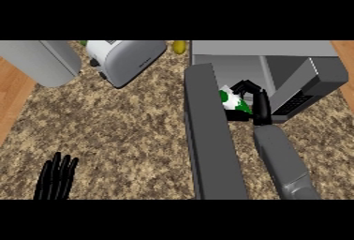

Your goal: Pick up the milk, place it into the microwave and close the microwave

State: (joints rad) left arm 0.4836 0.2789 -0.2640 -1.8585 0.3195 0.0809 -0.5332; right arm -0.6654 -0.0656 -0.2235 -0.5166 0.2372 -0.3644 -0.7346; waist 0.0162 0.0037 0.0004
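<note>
1. Broadly, the work surface is a speckled brown-and-beige stone counter [124, 131], bounded by a strip of bare wood [12, 105] along its left edge and by another at the upper right.
2. The widest free stretch of counter lies at centre and lower left, between my left hand and the open oven door.
3. The far edge is occupied. A rounded grey metal container [41, 61] sits at upper left. A white-and-grey toaster [128, 58] lies at a slant beside it. A small yellow object [180, 46] shows just past the toaster's right end.
4. A grey box-shaped microwave [276, 51] stands at upper right. Its long dark grey door [211, 140] is swung open toward me and runs like a wall from the oven's left front corner to the lower edge of the view. A dark keypad panel [296, 102] flanks the opening on the right.
5. The channel between door and panel is narrow, and my grey right forearm [283, 159] fills much of it.
6. My black right hand [261, 107] has its fingers and thumb curled round the white-and-green milk carton [233, 102]. The carton is held at the mouth of the oven's opening, close beside the door's inner face. I cannot tell whether it has crossed the threshold.
7. My black left hand [56, 178] rests at lower left with its fingers straight and pointing up, well apart from the oven.
</note>
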